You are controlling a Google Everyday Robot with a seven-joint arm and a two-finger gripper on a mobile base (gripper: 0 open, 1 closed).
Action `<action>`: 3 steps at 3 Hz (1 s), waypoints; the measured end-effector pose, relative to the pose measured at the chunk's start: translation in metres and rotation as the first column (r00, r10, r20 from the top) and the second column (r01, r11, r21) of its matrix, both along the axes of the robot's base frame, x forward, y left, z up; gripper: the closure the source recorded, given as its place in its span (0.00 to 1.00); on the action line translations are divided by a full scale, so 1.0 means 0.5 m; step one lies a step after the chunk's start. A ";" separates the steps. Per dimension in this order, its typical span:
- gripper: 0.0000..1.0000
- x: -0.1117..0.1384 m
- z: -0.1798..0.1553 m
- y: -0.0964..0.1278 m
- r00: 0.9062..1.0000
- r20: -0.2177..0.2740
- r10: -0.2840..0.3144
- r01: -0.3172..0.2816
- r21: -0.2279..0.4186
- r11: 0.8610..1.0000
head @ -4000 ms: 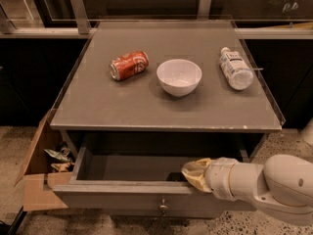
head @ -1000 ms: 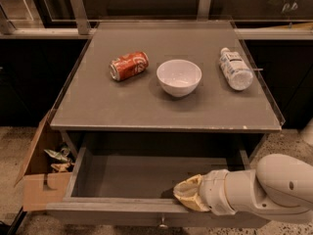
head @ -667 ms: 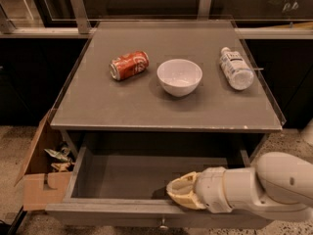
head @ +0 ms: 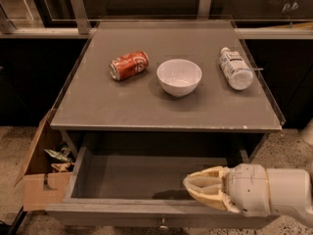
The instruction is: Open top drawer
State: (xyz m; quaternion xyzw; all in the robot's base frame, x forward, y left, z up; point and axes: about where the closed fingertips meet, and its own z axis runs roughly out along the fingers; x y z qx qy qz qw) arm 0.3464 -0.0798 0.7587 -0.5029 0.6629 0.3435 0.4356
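The top drawer (head: 122,212) of the grey table is pulled far out toward me. It is a wide shallow grey box with a bare inside (head: 132,176). Its small round metal knob (head: 162,224) shows at the lower edge of the front panel. My gripper (head: 195,185), cream-coloured on a white wrist, comes in from the right. It hovers over the right part of the drawer, just above and behind the front panel, and casts a shadow on the drawer floor. It hides part of the front rim. The two lower drawers are out of view.
On the table top (head: 98,106) lie a red soda can (head: 129,65) on its side, a white bowl (head: 179,76) and a clear plastic bottle (head: 235,68) on its side. An open cardboard box (head: 41,180) with scraps stands on the floor to the left.
The drawer has come out further toward me than four seconds ago. In the last second my gripper moved left over the drawer, then back right and slightly up.
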 end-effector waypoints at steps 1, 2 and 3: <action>0.54 -0.005 0.005 0.003 1.000 0.000 0.012 -0.012 0.006 1.000; 0.29 -0.005 0.005 0.004 1.000 0.000 0.012 -0.012 0.006 1.000; 0.00 -0.005 0.005 0.004 1.000 0.000 0.012 -0.012 0.006 1.000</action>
